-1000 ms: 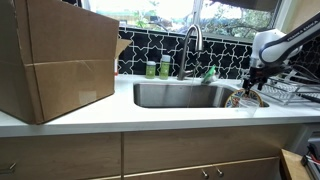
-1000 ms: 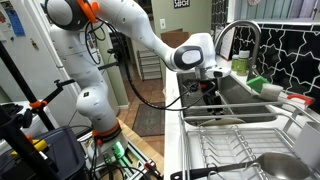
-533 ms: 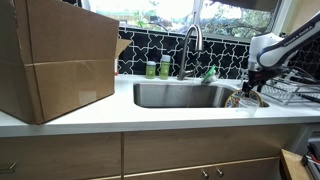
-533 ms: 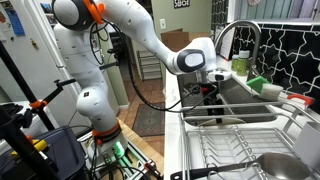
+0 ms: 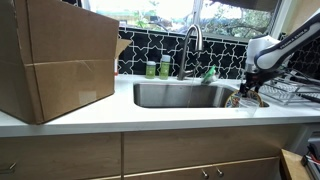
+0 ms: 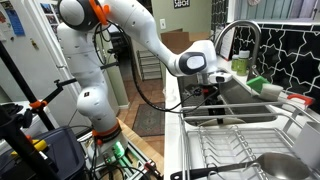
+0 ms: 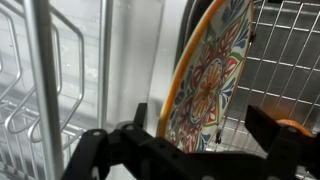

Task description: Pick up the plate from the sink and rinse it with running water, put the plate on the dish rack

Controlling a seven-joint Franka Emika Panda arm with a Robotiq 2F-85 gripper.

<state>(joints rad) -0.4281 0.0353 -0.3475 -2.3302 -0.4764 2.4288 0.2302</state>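
Observation:
The plate [image 7: 205, 80], with its painted multicolour pattern and orange rim, stands on edge in the sink next to the dish rack [image 7: 285, 60]. In an exterior view the plate [image 5: 240, 99] sits at the right end of the sink [image 5: 180, 95], beside the dish rack [image 5: 285, 93]. My gripper [image 7: 205, 128] is open, with one finger on each side of the plate and a gap showing on both sides. The gripper [image 5: 255, 82] is down around the plate. In an exterior view the gripper [image 6: 207, 92] is between the sink [image 6: 250, 100] and the dish rack [image 6: 240, 150].
A big cardboard box [image 5: 60, 60] stands on the counter left of the sink. The gooseneck faucet [image 5: 192, 40], two green bottles [image 5: 158, 68] and a green sponge [image 5: 209, 73] line the back edge. A ladle [image 6: 270, 165] lies in the rack.
The arm has shifted slightly while the plate stays where it stands in the sink. The jaws remain open.

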